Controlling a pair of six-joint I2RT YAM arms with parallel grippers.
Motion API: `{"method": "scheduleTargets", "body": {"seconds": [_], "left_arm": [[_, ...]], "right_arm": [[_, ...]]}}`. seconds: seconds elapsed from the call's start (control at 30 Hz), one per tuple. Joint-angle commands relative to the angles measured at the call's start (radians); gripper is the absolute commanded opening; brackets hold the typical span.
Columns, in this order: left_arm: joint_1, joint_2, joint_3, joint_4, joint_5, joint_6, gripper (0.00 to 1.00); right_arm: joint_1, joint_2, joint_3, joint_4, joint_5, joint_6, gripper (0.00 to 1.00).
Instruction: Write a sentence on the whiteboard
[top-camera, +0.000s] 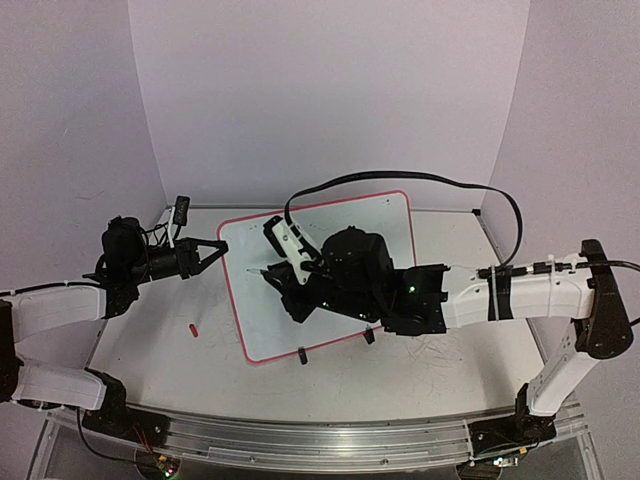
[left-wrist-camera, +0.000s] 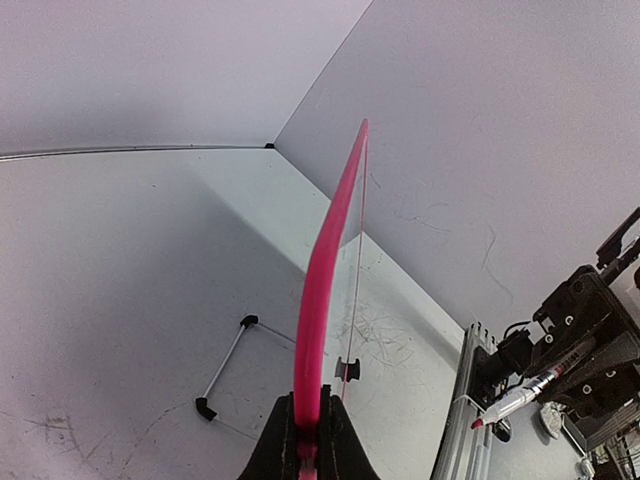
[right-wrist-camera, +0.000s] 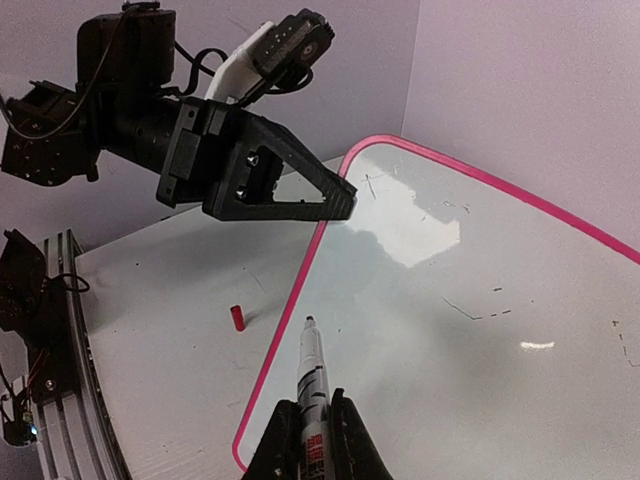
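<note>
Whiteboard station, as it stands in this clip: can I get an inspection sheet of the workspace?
Surface: table white, with faint pen scribbles near the right arm.
Job's things: whiteboard sits askew on the table; no readable lettering, only faint stray marks.
Clutter: red cap loose left of the board; small black item at the back right.
Grippers: left gripper jaws shut on the board's left rim; right gripper jaws shut on a marker, tip near that rim, contact unclear.
Cables: black cable arcs past the board's far edge to the right arm.
Surroundings: plain walls on three sides.
</note>
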Motion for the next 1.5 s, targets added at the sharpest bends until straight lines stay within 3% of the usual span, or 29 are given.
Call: {"method": "scheduleTargets", "body": {"seconds": [0.0, 0.43, 0.73, 1.47], "left_arm": [[-0.004, -0.019, -0.004, 0.031, -0.012, 0.016, 0.00], [-0.004, -0.021, -0.004, 0.032, -0.007, 0.011, 0.00], [-0.004, -0.022, -0.002, 0.032, -0.006, 0.013, 0.00], [-0.004, -0.026, 0.001, 0.031, -0.001, 0.009, 0.00]], "right_arm": [[0.011, 0.027, 0.049, 0.042, 0.008, -0.031, 0.00], [0.018, 0.119, 0.115, 0.074, 0.051, -0.016, 0.00], [0.014, 0.183, 0.200, 0.072, 0.169, -0.018, 0.00], [0.002, 0.260, 0.268, 0.048, 0.136, -0.030, 0.00]]}}
